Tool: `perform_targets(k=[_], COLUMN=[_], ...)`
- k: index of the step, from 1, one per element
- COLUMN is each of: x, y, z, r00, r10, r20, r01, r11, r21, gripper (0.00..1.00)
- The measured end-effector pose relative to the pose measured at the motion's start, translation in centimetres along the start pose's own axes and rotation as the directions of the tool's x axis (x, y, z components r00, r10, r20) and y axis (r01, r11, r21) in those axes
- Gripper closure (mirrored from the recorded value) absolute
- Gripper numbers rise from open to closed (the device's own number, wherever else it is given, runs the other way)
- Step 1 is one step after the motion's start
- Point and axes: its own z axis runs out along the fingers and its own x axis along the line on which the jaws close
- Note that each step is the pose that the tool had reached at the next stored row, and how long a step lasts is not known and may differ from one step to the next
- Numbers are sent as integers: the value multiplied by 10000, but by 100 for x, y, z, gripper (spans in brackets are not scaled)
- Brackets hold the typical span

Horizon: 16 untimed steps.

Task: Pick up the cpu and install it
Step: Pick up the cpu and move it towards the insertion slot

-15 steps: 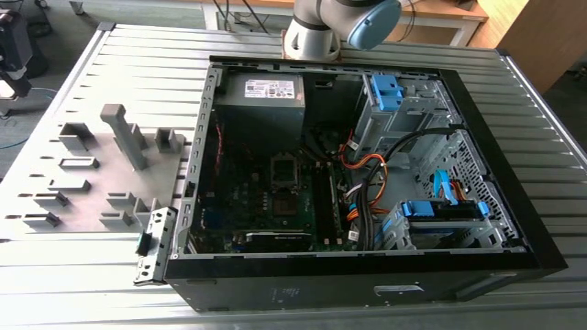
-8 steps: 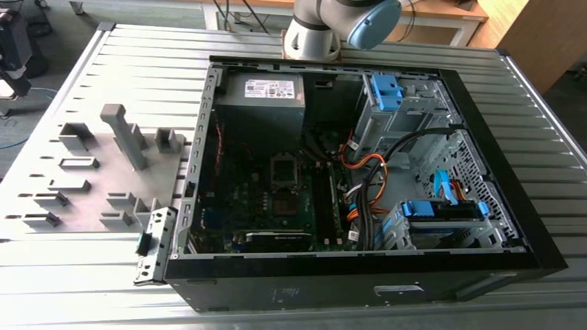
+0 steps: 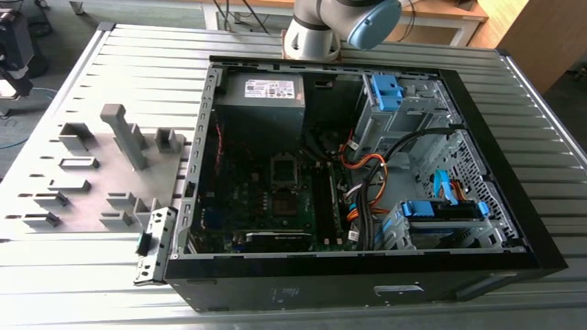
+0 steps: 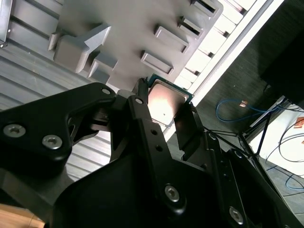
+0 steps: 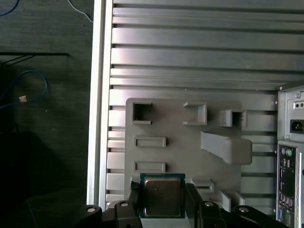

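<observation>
Your arm (image 3: 339, 24) stands on its base at the far side of the computer case (image 3: 367, 172) in the exterior view, and its pale blue joint runs out past the top of that picture. Both wrist views look down on the slatted metal table (image 5: 190, 57), so the wrist is turned with the gripper (image 5: 162, 197) facing the tabletop.

The gripper (image 4: 164, 105) is closed to a narrow gap, and the cpu (image 5: 162, 194) sits in that gap. In the first wrist view you can see a black finger (image 5: 192, 199) pressed against each of two opposite edges of the chip. Its silvery metal top, framed by a thin green border, faces that camera. In the second wrist view the cpu (image 4: 166, 102) is tilted to the camera and catches a warm reflection, with the fingers (image 4: 142, 114) on either side of it.

The chip is high in the air, out by the grey holder plate's side nearest the table edge. It is well clear of the plate.

In the exterior view the plate (image 3: 101, 179) lies to the left of the case. The case lies on its side with the open face up, and the motherboard (image 3: 275, 199) is exposed inside.
</observation>
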Motion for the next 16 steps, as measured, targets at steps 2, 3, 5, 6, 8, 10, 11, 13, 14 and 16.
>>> perform_targets(k=[2, 3, 5, 6, 8, 10, 11, 13, 14, 16], x=[-16, -28, -59, -76, -113, -152, -171, -214, -236, -282], y=[0, 0, -1, -1, -1, -2, -2, -3, -3, -4], z=[0, 0, 0, 1, 1, 1, 1, 1, 1, 2], r00=[10000, 10000, 10000, 10000, 10000, 10000, 10000, 10000, 10000, 10000], r10=[1, 1, 1, 1, 1, 0, 0, 1, 1, 1], r20=[-1, 0, 0, 0, 0, 1, 0, 0, 0, -1], r01=[-1, -1, -1, -1, -1, 0, 0, -1, -1, -1], r11=[10000, 10000, 10000, 10000, 10000, 10000, 10000, 10000, 10000, 10000], r21=[1, 0, 1, 0, 0, 0, 0, 1, 1, 1], gripper=[53, 53, 53, 53, 53, 53, 53, 53, 53, 53])
